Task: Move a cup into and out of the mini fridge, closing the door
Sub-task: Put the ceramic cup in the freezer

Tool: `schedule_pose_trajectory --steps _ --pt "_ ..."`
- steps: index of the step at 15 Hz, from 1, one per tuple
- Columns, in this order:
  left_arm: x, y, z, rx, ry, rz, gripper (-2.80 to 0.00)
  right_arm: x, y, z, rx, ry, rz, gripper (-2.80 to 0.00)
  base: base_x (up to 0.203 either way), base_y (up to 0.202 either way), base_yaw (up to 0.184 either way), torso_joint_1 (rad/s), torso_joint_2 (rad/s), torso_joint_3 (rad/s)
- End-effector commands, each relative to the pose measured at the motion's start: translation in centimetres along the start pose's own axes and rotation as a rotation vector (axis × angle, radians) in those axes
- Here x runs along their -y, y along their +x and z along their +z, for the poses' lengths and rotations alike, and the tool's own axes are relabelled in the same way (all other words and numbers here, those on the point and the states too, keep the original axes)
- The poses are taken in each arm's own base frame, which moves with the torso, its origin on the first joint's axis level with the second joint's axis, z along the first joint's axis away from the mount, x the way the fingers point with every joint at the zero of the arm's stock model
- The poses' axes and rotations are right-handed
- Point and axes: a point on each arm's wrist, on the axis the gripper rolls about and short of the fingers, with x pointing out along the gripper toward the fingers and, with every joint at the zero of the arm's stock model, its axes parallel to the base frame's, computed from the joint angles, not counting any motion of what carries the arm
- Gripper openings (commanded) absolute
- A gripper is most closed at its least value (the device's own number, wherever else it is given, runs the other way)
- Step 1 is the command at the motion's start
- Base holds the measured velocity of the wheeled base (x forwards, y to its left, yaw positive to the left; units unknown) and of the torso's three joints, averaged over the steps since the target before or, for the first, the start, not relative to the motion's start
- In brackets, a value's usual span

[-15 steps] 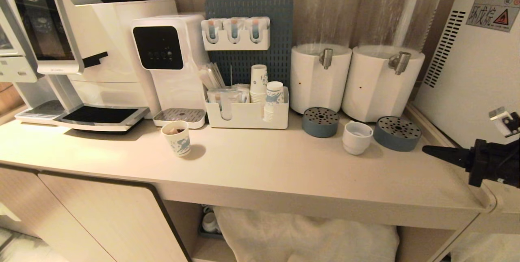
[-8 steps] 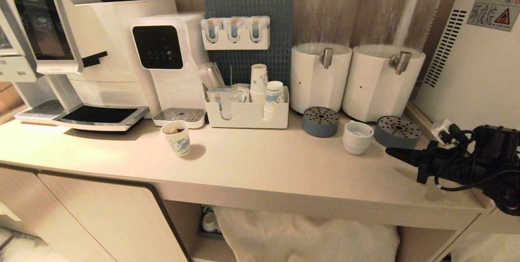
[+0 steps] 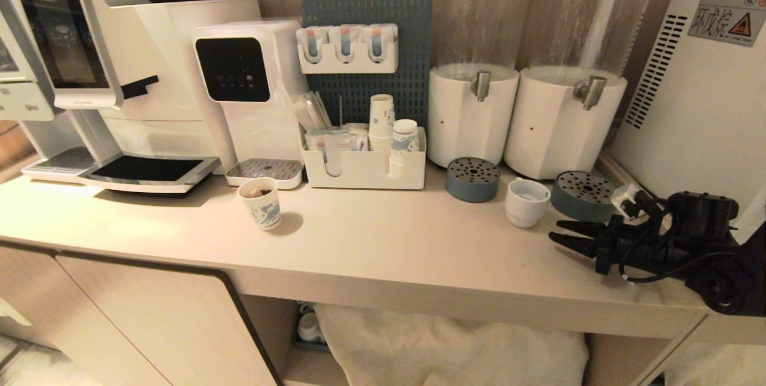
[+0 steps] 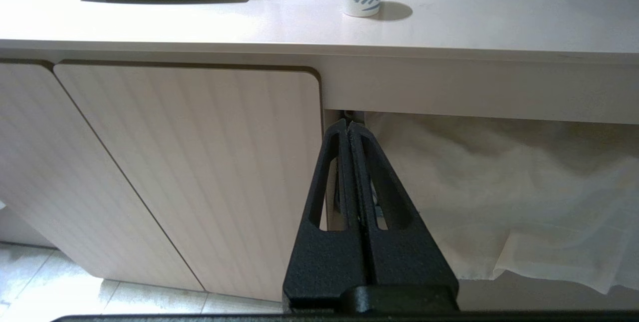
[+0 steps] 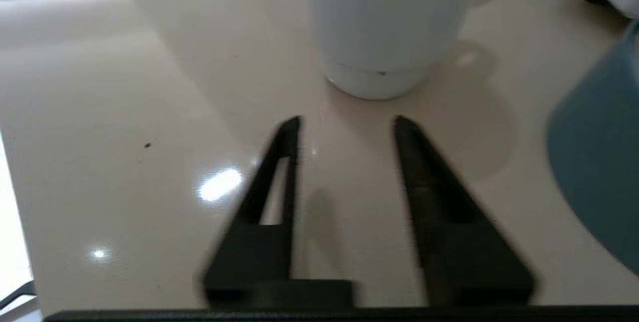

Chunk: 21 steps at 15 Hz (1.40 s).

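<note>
The cup [image 3: 526, 201] is standing on the counter [image 3: 383, 242] between two blue drip trays [image 3: 473, 179], just ahead of the right gripper [image 3: 556, 231], whose fingers are standing apart and holding nothing. Bare counter is lying between them. The left gripper [image 4: 348, 123] is hanging clenched below the counter edge.

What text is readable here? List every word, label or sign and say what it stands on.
"环戊烷": on the sticker on the mini fridge, beside a warning triangle.
Fine print higher on that sticker: too small to read.
Small mark under the coffee machine screen: too small to read.
Paper cup: blue pattern only, no words.
</note>
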Motion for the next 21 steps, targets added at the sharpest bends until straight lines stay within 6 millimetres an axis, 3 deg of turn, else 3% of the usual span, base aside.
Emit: schedule_pose_trajectory --steps 1,6,10,18,21 --pt "0.0 0.0 0.0 -0.003 0.0 0.0 -2.8 0.0 -0.2 0.0 0.004 -0.003 0.001 0.0 0.0 0.0 0.0 0.0 0.0 0.0" --pt "0.0 0.0 0.0 -0.003 0.0 0.0 -2.8 0.2 -0.4 0.1 0.005 -0.001 -0.006 0.0 0.0 0.0 0.0 0.0 0.0 0.0" --pt "0.0 0.0 0.0 -0.003 0.002 -0.001 -2.8 0.5 -0.4 1.4 0.033 0.017 -0.009 0.0 0.0 0.0 0.0 0.0 0.0 0.0" --pt "0.0 0.0 0.0 -0.001 0.005 -0.003 -2.8 -0.1 2.4 2.6 0.053 -0.01 0.052 0.0 0.0 0.0 0.0 0.0 0.0 0.0" --pt "0.0 0.0 0.0 -0.002 0.005 -0.003 -2.8 -0.1 3.0 2.0 0.044 -0.004 0.059 0.0 0.0 0.0 0.0 0.0 0.0 0.0"
